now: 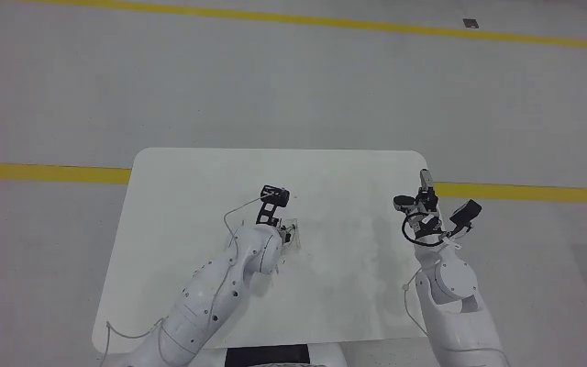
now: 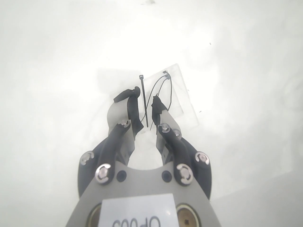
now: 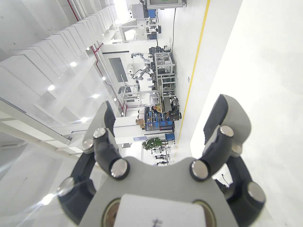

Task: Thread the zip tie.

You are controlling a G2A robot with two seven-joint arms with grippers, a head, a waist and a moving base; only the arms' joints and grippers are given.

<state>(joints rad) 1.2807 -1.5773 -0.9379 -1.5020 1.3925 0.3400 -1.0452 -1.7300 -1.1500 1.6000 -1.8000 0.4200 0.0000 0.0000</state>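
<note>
A straight black zip tie (image 2: 142, 90) lies on the white table (image 1: 358, 275), its head pointing away from my left wrist. My left gripper (image 2: 146, 96) hangs just above it, open, with one finger on each side of the strap. In the top view that left gripper (image 1: 286, 235) sits near the table's middle. Two looped black zip ties (image 2: 165, 83) rest on a clear flat plate (image 2: 183, 100) right beside the straight one. My right gripper (image 1: 413, 190) is raised at the table's right edge, open and holding nothing; the right wrist view has the right gripper (image 3: 164, 105) pointing out into the room.
Small dark specks (image 2: 150, 0) mark the table surface beyond the plate. The table's right edge (image 1: 431, 229) runs beside the right arm, with a yellow floor line (image 1: 514, 191) past it. Bare tabletop surrounds the plate.
</note>
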